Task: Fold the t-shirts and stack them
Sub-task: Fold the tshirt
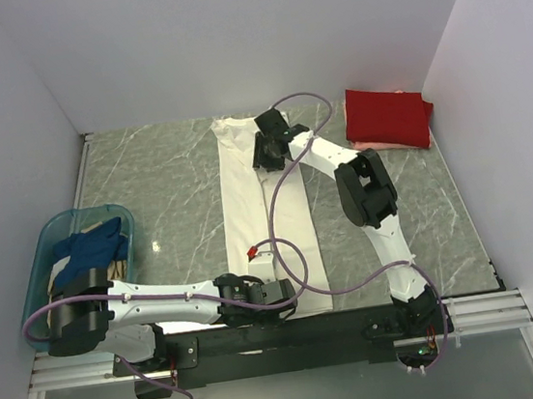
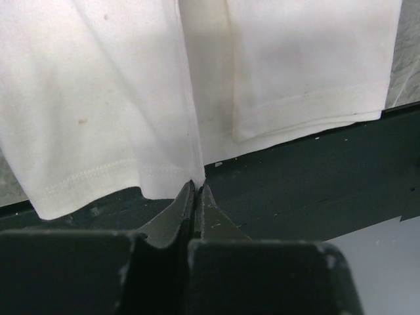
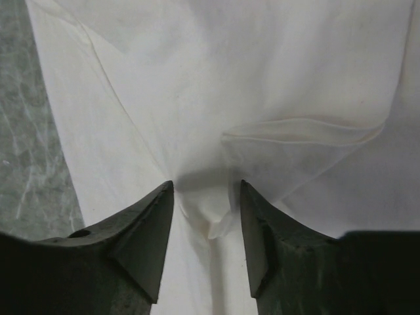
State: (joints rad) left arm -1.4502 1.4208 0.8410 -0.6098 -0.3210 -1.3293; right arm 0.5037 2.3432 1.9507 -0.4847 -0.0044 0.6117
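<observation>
Roughly, the job looks about midway. Well left of the cream-white t-shirt (image 1: 243, 202), the teal basket (image 1: 83, 213) holds a crumpled dark blue t-shirt (image 1: 93, 248) and, as far as I can tell, more cloth under it, so those are unfolded and not yet dealt with. The cream-white t-shirt itself lies on the marble tabletop (image 1: 156, 174) as a long narrow strip, its sides already folded in over the body. By my reading the last lengthwise fold is still being straightened and the crosswise fold is yet to come. At that shirt's near hem, the left tool (image 2: 195, 189) has its fingers pinched almost together, with the hem's edge caught at the tips. At the shirt's far end, the right tool (image 3: 205, 197) is partly open, its fingers set down either side of a small raised pleat of cloth and not closed on it. Well right of the shirt's far end, a folded red t-shirt (image 1: 388, 116) sits on a folded pale pink t-shirt (image 1: 376, 143). That stack looks finished, and I judge the cream one should join it once folded.
</observation>
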